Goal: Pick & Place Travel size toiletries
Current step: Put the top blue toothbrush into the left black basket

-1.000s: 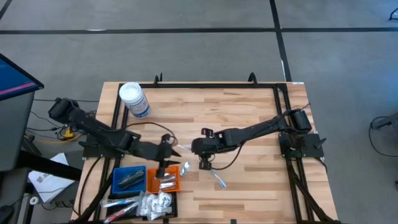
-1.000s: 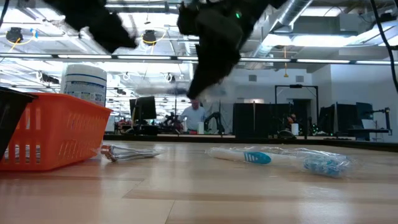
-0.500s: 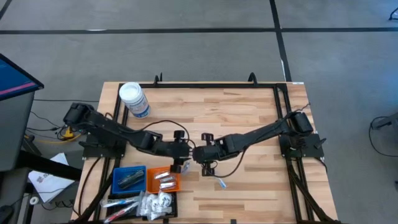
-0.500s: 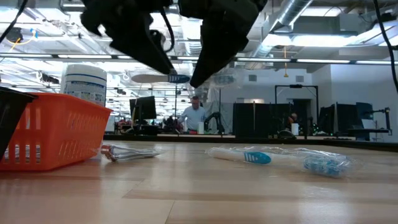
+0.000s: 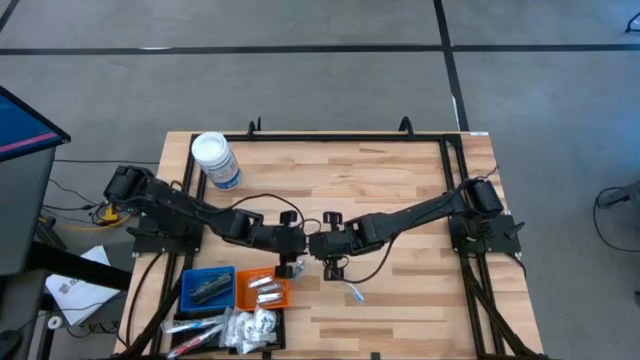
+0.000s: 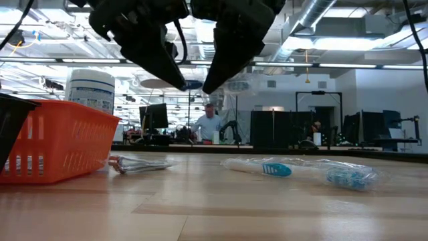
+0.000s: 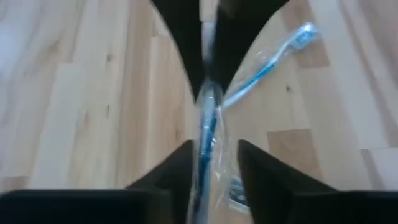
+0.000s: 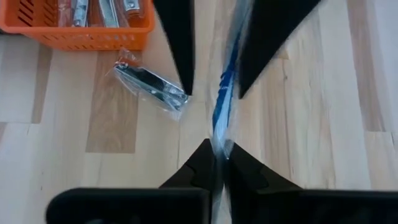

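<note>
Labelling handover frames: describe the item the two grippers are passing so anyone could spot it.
Over the middle of the wooden table, the left gripper and right gripper meet tip to tip. Between them hangs a blue toothbrush in clear wrap, in mid-air, unlike the wrapped toothbrush lying on the table.

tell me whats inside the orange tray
The orange tray holds a few silvery wrapped items; only its near end shows in the right wrist view, and from above the left end effector hides its corner.
</note>
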